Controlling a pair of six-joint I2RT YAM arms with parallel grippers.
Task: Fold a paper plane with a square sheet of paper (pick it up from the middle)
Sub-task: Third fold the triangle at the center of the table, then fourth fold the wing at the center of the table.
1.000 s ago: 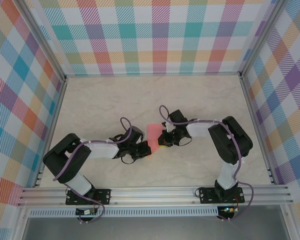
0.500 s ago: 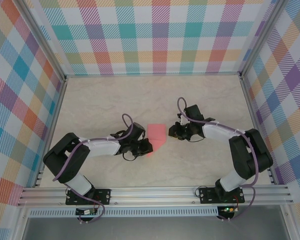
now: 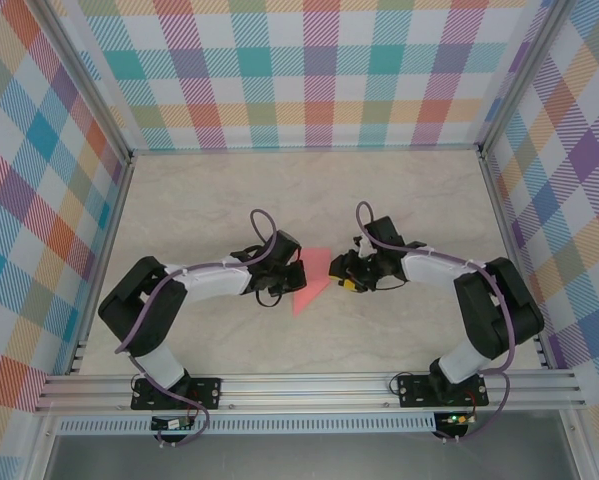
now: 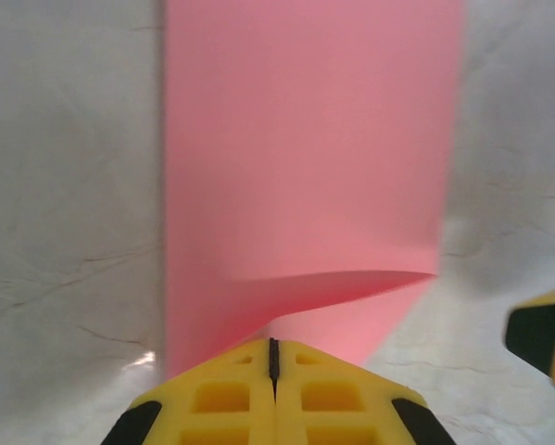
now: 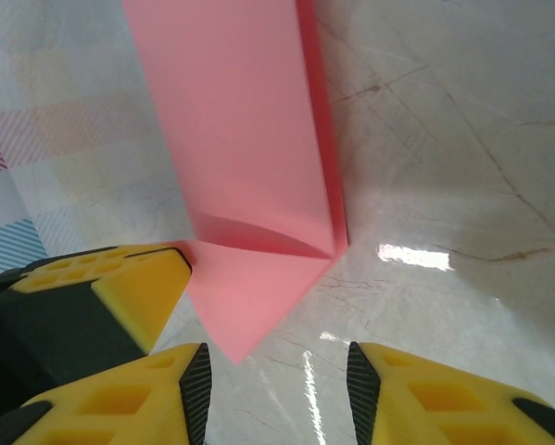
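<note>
My left gripper [image 4: 272, 350], clenched, meets the near edge of the sheet of paper [image 4: 305, 158]; whether it pinches the sheet I cannot tell. My right gripper [image 5: 275, 371], released, is just off the sheet's right edge. The pink sheet lies part-folded at the centre of the table [image 3: 229, 190]. To crease well, I judge: press flat and slide slowly along the fold. No writing legible.

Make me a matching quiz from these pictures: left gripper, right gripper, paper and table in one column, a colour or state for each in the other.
1 left gripper
2 right gripper
3 paper
4 table

A pale, marbled
B open
C pink, folded to a point
D shut on the paper

Pairs: 1-D, 2-B, 3-C, 4-A
</note>
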